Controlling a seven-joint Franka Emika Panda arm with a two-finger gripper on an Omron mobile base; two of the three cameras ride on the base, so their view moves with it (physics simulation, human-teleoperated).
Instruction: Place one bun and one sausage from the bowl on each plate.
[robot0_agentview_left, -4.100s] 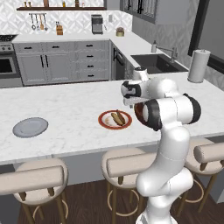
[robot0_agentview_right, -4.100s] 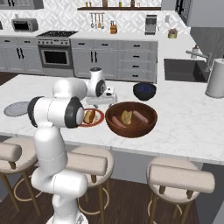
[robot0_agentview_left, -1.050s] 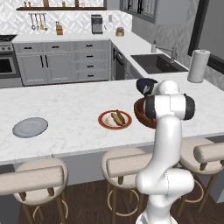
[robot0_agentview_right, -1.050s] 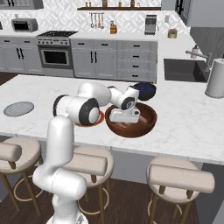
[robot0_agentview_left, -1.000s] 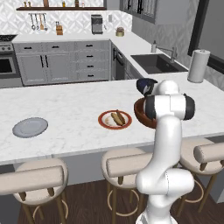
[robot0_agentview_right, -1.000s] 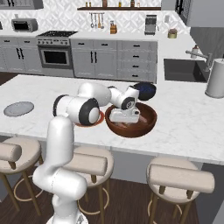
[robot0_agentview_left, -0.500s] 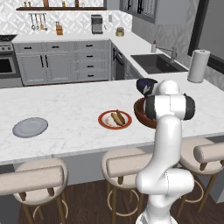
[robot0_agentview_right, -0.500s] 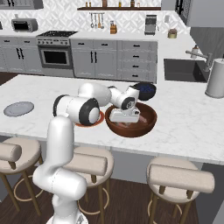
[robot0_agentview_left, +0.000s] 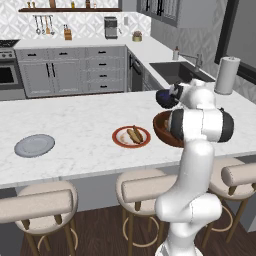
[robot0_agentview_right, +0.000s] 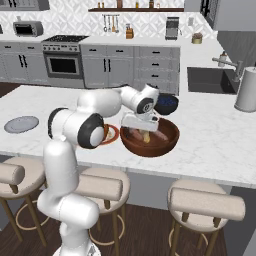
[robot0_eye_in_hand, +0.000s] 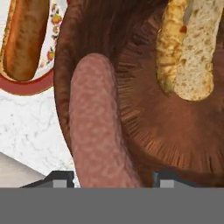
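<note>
Compared with four seconds ago, the white arm now reaches right, away from the cream plate with the red-orange rim (robot0_agentview_left: 131, 136), and its two-finger gripper (robot0_agentview_right: 141, 134) is lowered into the large reddish-brown wooden bowl (robot0_agentview_right: 165, 141). Within the last second the jaws close from wide to narrower, and the pinkish-brown sausage (robot0_eye_in_hand: 98, 135) now lies between the finger tips (robot0_eye_in_hand: 59, 178).

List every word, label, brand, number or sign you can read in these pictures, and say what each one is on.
None: no legible text in any view.
The red-rimmed plate carries small flower motifs, not letters.
The bowl, the grey plate and the sausage are unmarked.
The microwave and the coffee machine on the back counter are too small to tell whether they bear any marking.
</note>
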